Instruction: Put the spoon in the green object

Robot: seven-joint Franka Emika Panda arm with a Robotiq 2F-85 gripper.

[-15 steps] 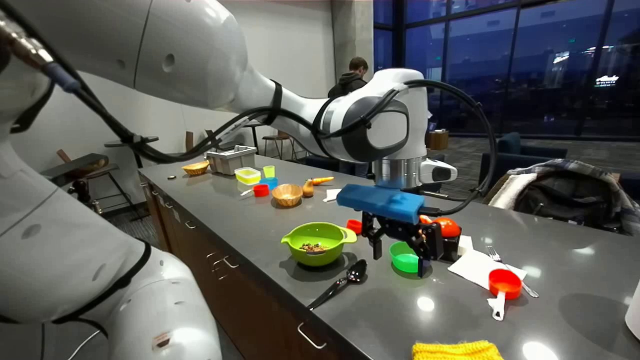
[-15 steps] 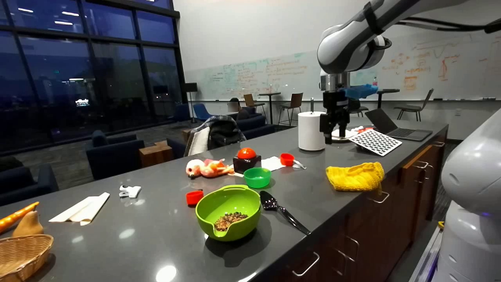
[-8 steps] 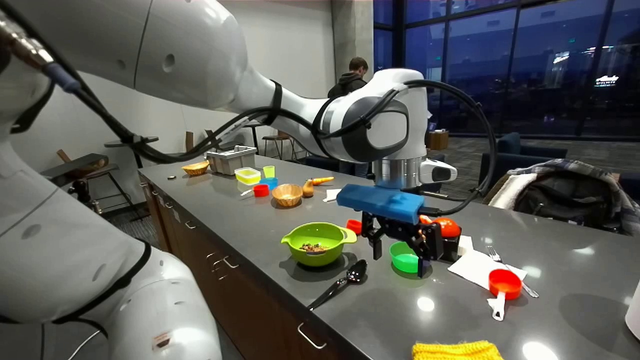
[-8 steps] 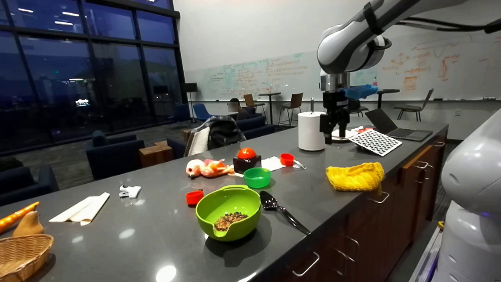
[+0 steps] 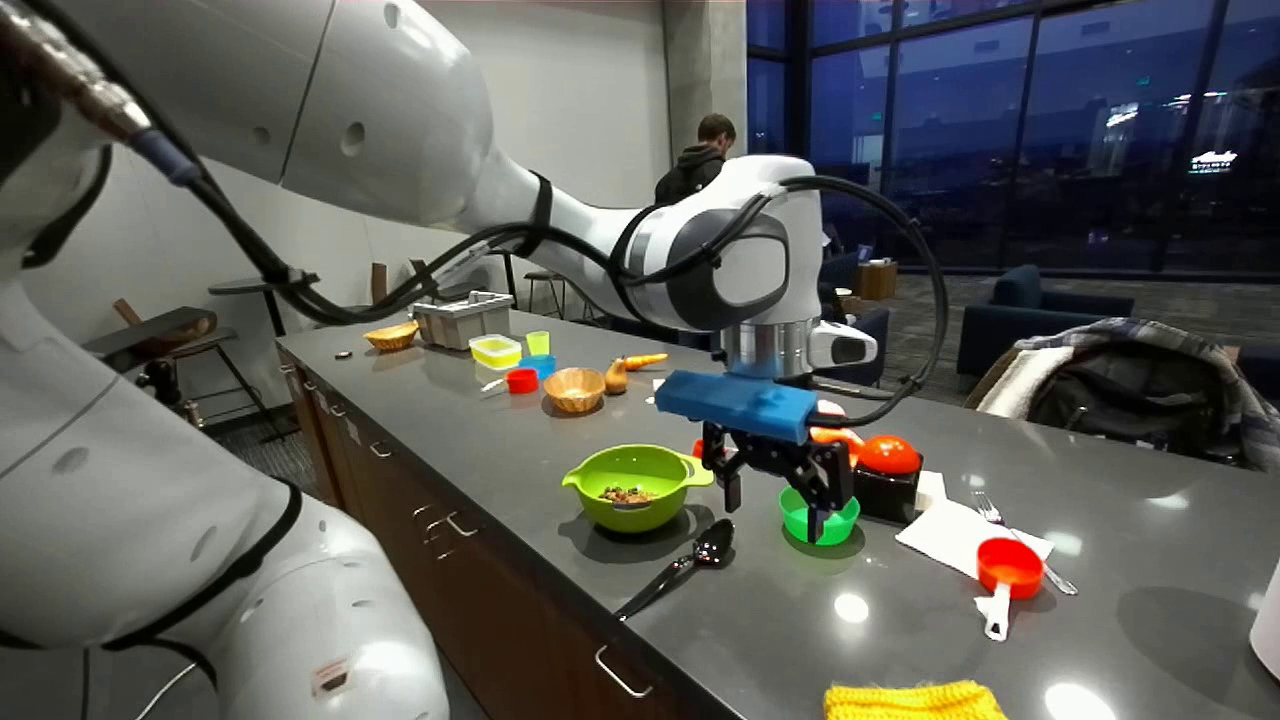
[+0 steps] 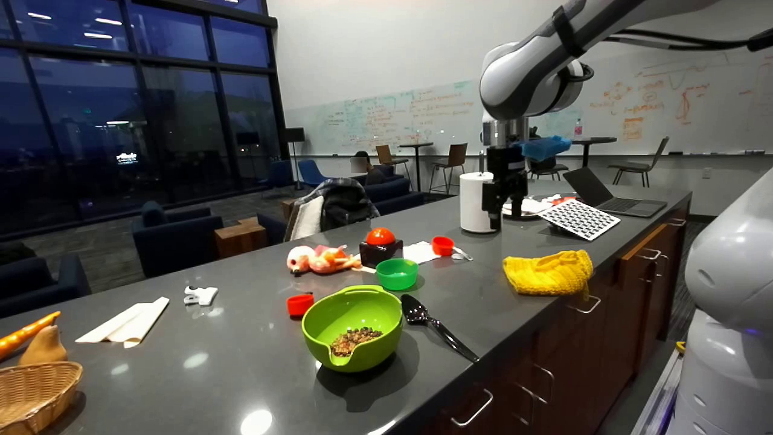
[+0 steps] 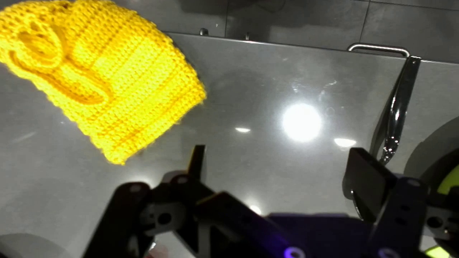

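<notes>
The black spoon lies on the counter beside the lime-green bowl. In an exterior view the spoon has its handle at the counter's edge and the green bowl has small brown bits inside. My gripper is open, with nothing between its fingers, and is above the counter; it also shows near the paper roll in an exterior view. In the wrist view my gripper has the spoon at its right; the right finger hides part of the spoon's head. The green bowl just shows at the right edge.
A smaller green cup stands near the spoon's head. A black box with a red-orange dome and a red measuring cup are farther off. A yellow knit cloth lies at the wrist view's upper left. A paper roll stands upright.
Between half a second ago and now the arm has shifted and lowered slightly. The gripper has moved left in both exterior views, still open. The spoon and bowl have not moved.
</notes>
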